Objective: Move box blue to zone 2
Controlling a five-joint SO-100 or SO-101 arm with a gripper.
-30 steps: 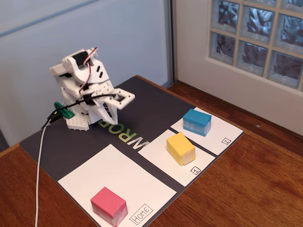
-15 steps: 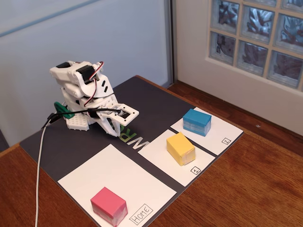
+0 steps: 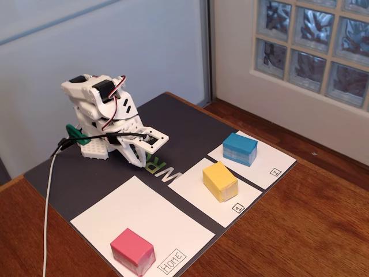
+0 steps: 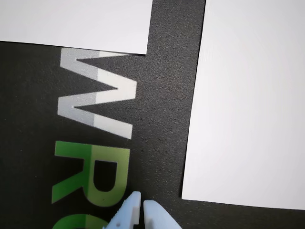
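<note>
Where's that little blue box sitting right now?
In the fixed view, the blue box sits right of centre on the white sheet marked 2, just beyond the yellow block.

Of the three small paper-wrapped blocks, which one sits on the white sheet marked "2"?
The cyan-blue paper-wrapped block sits on the white paper sheet with the boxed "2". The yellow block is on the "1" sheet, the pink block on "Home".

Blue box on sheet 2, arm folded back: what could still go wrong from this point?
The box blue sits near the far end of zone 2, close to the sheet's edge, so a small nudge might push it off. The yellow block lies to one side of it; any renewed reach could clip that block. The gripper is shut and low over the dark mat, so it might scrape.
</note>
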